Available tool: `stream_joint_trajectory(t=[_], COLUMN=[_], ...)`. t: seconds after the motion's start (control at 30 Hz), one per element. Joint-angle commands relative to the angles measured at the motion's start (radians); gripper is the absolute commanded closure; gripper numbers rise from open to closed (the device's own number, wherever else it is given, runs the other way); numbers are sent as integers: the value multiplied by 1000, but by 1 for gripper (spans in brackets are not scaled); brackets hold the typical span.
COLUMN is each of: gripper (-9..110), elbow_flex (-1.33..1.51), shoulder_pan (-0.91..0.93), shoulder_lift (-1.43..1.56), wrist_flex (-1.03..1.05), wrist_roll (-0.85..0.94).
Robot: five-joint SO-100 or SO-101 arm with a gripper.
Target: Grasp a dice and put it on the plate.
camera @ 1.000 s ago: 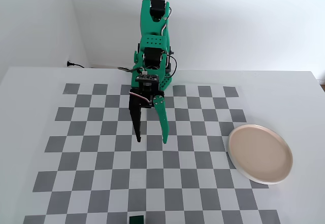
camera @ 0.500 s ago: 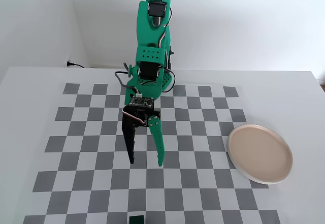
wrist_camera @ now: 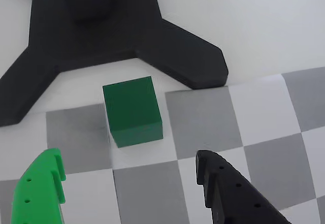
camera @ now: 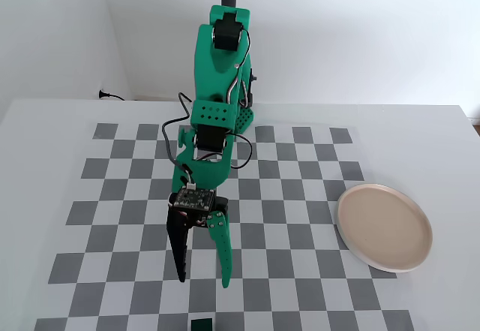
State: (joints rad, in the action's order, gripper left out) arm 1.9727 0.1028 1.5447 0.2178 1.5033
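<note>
— Reaching further out now, isn't it? That arm has stretched down the checkerboard mat (camera: 315,196) toward the front edge of the bench.

— Yes, and the claw (camera: 201,278) hangs spread wide, empty, 2 fingers pointing down so they can straddle the dice (camera: 200,323).

— Where's the dice exactly?

— Just beyond the fingertips, near a black stand foot (wrist_camera: 101,36). The plate (camera: 385,227) waits well apart, on the right.

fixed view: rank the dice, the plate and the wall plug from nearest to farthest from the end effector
From the end effector:
1. dice, just below, at the bottom edge.
2. plate, off to the right.
3. wall plug, far upper left, by the wall.
</note>
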Motion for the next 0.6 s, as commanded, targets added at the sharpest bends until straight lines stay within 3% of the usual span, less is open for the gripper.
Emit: stream_joint_trajectory(t=[0.0, 0.57], gripper=[79, 80], elbow_flex=[-176, -456], shoulder_pan=[3, -18], shoulder_lift=[-46, -373], wrist_flex=[-20, 0], wrist_roll=[15, 40])
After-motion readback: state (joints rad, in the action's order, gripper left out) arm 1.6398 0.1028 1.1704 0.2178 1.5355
